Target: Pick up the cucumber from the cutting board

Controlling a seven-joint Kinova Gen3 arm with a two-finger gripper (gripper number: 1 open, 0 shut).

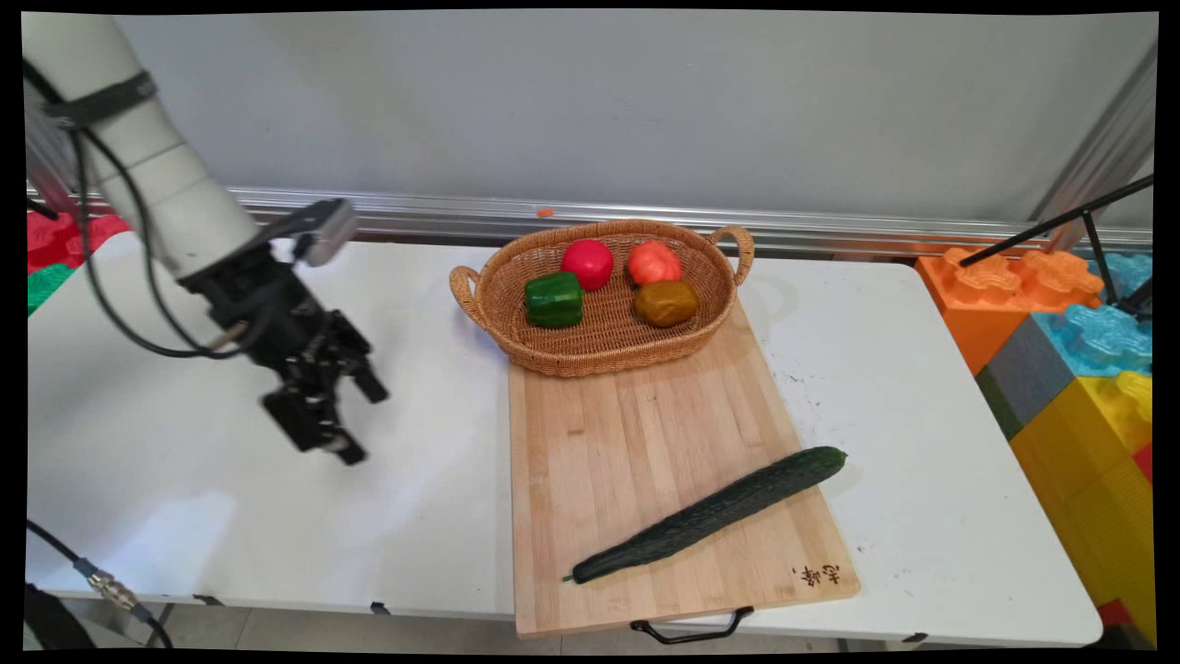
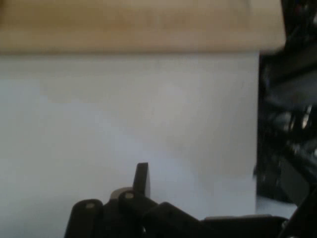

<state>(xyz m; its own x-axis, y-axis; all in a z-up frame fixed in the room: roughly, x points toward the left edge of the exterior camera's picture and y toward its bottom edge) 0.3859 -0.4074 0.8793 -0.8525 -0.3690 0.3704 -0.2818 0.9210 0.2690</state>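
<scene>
My black gripper (image 1: 367,426) hangs open over the left half of the white table (image 1: 184,480), with nothing between its fingers. It is tilted down and to the right, toward a wooden cutting board (image 1: 636,433) a short way off. A long dark green cucumber (image 1: 710,512) lies slantwise on the board's near part. In the hand view one finger (image 2: 141,178) rises over bare table (image 2: 124,114), and the board's edge (image 2: 138,25) runs along the top.
A wicker basket (image 1: 479,295) on the board's far end holds a green pepper (image 1: 554,299), a red one (image 1: 587,263), an orange one (image 1: 654,263) and a brownish-yellow one (image 1: 666,302). Big coloured foam blocks (image 1: 1069,360) stand off the table's right edge.
</scene>
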